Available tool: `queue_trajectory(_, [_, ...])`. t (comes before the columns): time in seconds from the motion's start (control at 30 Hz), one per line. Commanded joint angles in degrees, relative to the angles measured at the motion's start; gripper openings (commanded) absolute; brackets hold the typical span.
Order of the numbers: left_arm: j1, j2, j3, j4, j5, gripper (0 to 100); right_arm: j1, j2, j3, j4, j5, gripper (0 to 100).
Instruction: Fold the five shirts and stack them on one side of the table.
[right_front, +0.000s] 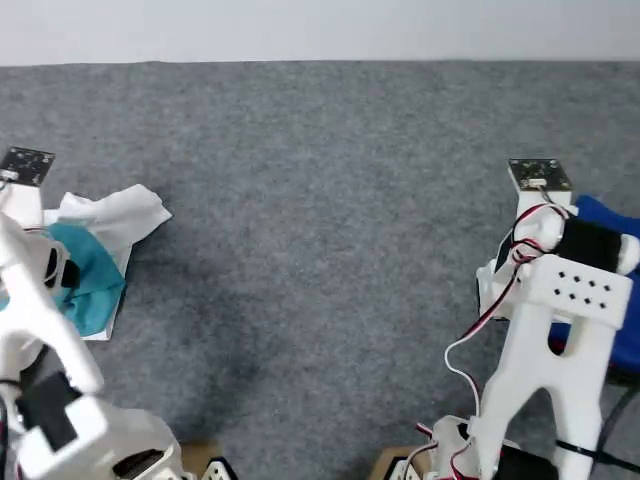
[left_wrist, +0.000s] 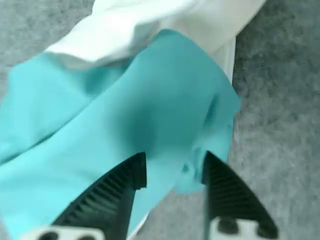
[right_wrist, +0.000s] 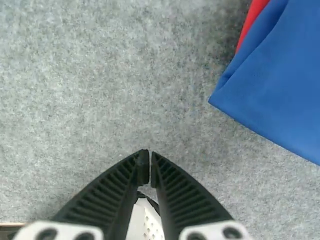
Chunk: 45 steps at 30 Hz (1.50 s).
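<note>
Seen from above, a teal shirt (right_front: 95, 282) lies on a white shirt (right_front: 115, 215) at the left edge of the grey mat (right_front: 330, 250), a blue shirt (right_front: 628, 335) at the right; the left gripper (left_wrist: 172, 170), fingers apart, hangs over the teal shirt; the right gripper (right_wrist: 149, 167), fingers together and empty, is over the mat near the blue shirt.

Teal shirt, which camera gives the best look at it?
The left wrist view. There the teal shirt lies large and close, just beyond the open left gripper. The high view gives a small patch of it on the white shirt, partly behind an arm. The right wrist view looks at the blue shirt instead.
</note>
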Motion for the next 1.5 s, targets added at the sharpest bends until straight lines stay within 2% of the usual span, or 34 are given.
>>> queue_trajectory(0.0, [1.7,1.5,-2.6,-3.3,1.8,4,0.5,-2.2,-0.2,2.4,-0.4,0.9])
queue_trajectory(0.03, [2.3,1.7,-2.8,-3.3,1.8,0,0.5,-2.2,-0.2,2.4,-0.4,0.9])
queue_trajectory(0.23, [4.1,-3.8,-2.9,-0.3,2.7,0,0.6,-2.3,-0.3,2.4,-0.4,0.9])
queue_trajectory(0.53, [4.3,-22.2,-13.1,1.2,14.7,0,0.6,-2.3,-0.4,2.4,-0.5,0.9])
queue_trajectory(0.8, [4.5,-27.9,-27.5,-3.5,25.7,0,0.5,-2.3,-0.4,2.4,-0.5,0.9])
queue_trajectory(0.9, [7.5,-28.3,-34.1,-5.5,27.9,0,0.5,-2.3,-0.4,2.4,-0.5,0.9])
queue_trajectory(1.0, [13.5,-28.0,-42.0,-6.0,28.7,0,0.5,-2.3,-0.4,2.4,-0.5,0.9])
queue_trajectory(1.1, [23.1,-27.8,-46.7,-6.1,28.7,0,0.5,-2.3,-0.4,2.4,-0.5,0.9])
queue_trajectory(1.3, [43.9,-24.4,-45.1,-4.7,25.1,0,0.5,-2.3,-0.3,2.4,-0.4,0.9])
queue_trajectory(1.47, [53.0,-18.5,-38.5,1.3,24.9,0,0.5,-2.3,-0.3,2.4,-0.4,0.9])
